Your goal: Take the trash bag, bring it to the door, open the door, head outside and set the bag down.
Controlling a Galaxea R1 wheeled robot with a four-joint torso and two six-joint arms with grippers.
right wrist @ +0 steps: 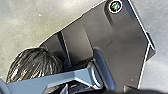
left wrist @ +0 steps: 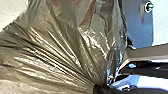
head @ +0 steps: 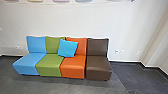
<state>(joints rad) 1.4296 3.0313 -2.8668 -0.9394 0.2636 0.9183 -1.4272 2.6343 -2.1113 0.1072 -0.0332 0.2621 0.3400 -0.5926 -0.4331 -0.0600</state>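
Fingers of the left gripper look closed, basically no gap to speak of, on the bunched neck of the trash bag; exact opening can't be read, but pleats all run into that one spot. Bag is off by the robot's base, near the robot's dark plate, and its rounded, wrinkled side also shows in the right wrist view. Can't tell if it hangs free or touches the floor. Material: thin, shiny, crinkly, soft plastic film, some reddish patches visible through or on it. Probably light to moderate, contents unclear; no stiffness of its own, so it should swing and sag. Slick film could slip or tear, so best hold is the gathered neck with several folds pinched together, not a single layer of the side. Sharp edges on the base could snag it. Left arm pose: wrist seems held close to the base, camera facing bag and plate; elbow can't be judged. Right wrist camera also faces the plate. Head view: row of coloured seats with a blue cushion, by a white wall.
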